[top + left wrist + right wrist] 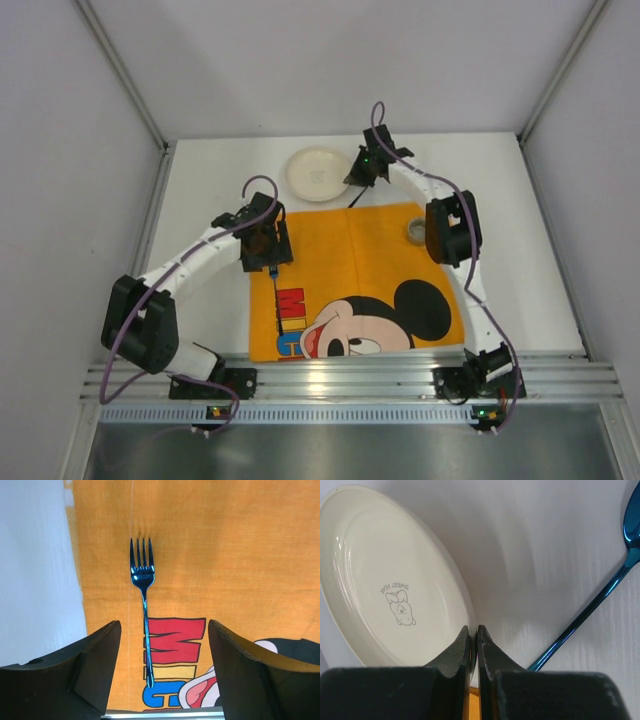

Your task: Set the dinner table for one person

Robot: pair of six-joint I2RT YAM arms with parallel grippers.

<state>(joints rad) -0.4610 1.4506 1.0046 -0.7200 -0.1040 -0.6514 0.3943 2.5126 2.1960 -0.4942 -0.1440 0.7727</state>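
Note:
The white dinner table (520, 200) carries an orange Mickey Mouse placemat (370, 255). A blue metallic fork (143, 585) lies flat on the placemat's left side, tines pointing away from the table's near edge. My left gripper (164, 630) is open and empty, hovering over the fork's head. A cream plate (395, 580) with a small bear print sits on the table behind the placemat (316, 174). My right gripper (474, 630) is shut on the plate's right rim. A blue spoon (590, 612) lies on the table just right of it.
A small clear glass (417, 231) stands on the placemat's right side, next to the right arm's elbow. White walls close in the table on the left, back and right. An aluminium rail (350, 375) runs along the near edge.

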